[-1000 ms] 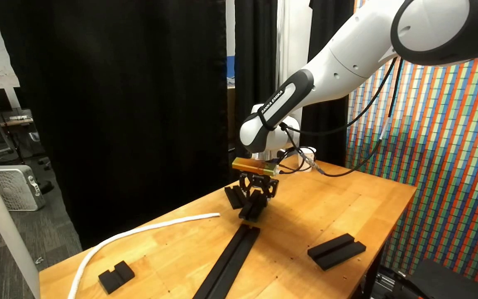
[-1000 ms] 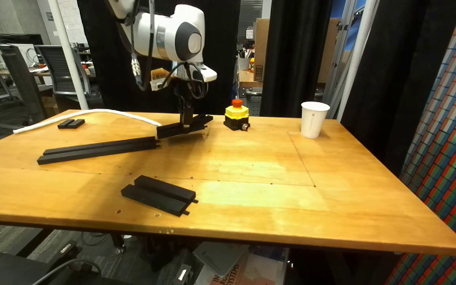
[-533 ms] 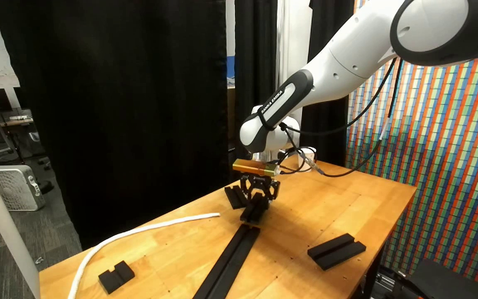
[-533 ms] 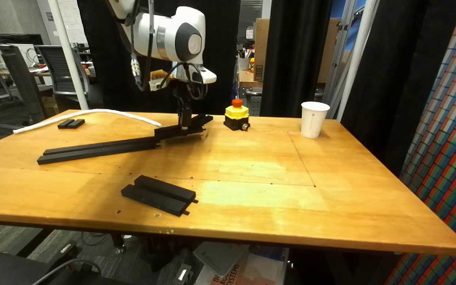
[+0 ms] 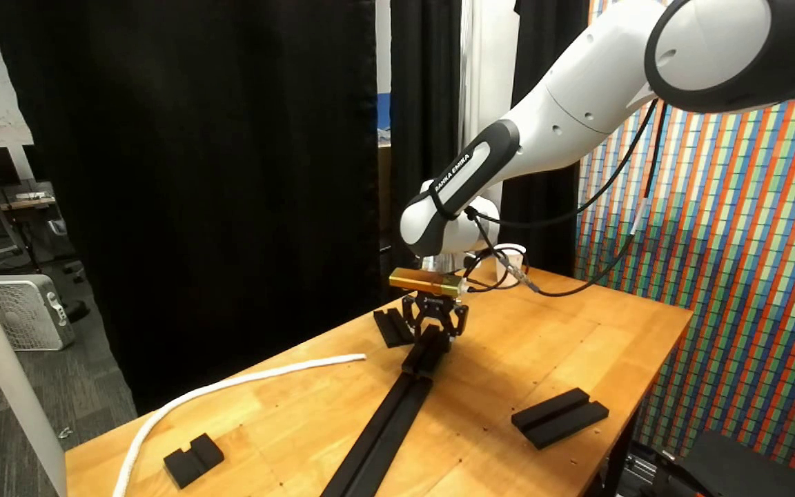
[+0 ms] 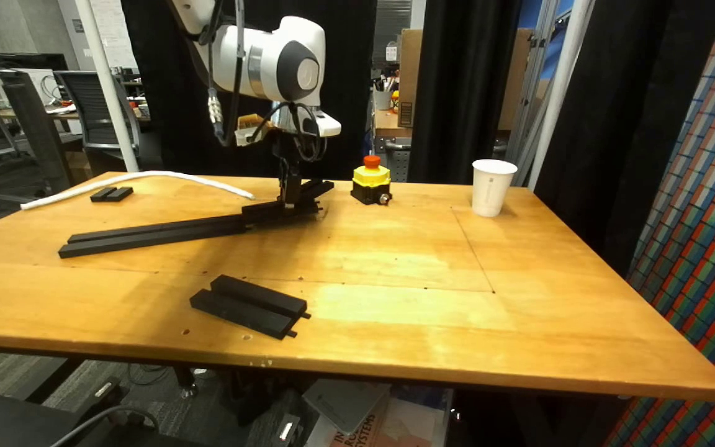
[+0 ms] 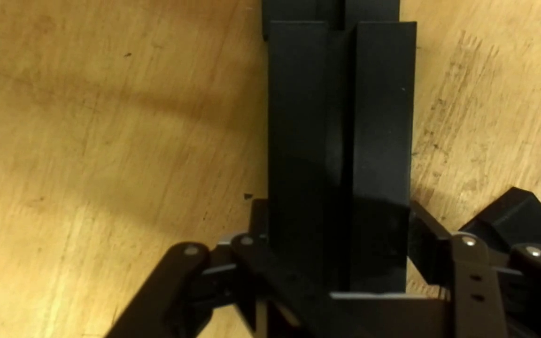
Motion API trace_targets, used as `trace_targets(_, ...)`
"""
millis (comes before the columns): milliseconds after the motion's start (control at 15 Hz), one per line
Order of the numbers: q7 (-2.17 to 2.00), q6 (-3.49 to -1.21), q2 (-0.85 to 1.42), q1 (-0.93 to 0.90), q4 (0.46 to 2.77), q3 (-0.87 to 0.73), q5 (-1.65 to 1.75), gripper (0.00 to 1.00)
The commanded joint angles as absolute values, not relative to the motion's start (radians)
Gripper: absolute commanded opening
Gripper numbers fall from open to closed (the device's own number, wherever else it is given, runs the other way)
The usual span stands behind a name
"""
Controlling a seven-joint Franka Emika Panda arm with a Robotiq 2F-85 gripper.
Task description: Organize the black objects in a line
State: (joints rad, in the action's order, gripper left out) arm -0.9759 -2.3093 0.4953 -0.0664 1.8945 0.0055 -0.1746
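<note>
Black grooved block (image 7: 341,150), pinched by its sides in my gripper (image 7: 339,232), is roughly in line with the long black bar (image 5: 397,428), at its end; I can't tell if they touch. Looks light, stiff, not fragile, probably plastic; smooth walls might slip. I hold it past the middle, away from the bar, so it could pivot; mid-length seems steadier. Matte, two straight ridges, center channel. Wooden tabletop (image 7: 111,155): grainy, scuffed.
</note>
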Motion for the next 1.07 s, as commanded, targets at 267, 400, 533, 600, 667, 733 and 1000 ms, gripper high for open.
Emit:
trace_targets(267,-0.952,-2.288,0.511,-0.063,1.869,-0.011,-0.206,0.45)
trace_targets(400,-0.948,-2.295,0.516,-0.063,1.866,-0.008,-0.210,0.45)
trace_targets(533,-0.942,-2.302,0.526,-0.062,1.862,-0.002,-0.220,0.45)
trace_targets(600,-0.938,-2.307,0.529,-0.061,1.861,0.000,-0.227,0.45)
trace_targets(667,-0.936,-2.308,0.532,-0.062,1.859,0.001,-0.232,0.45)
trace_targets(733,-0.932,-2.313,0.536,-0.062,1.858,0.003,-0.240,0.45)
trace_targets(1000,-0.923,-2.320,0.551,-0.064,1.846,0.007,-0.261,0.45)
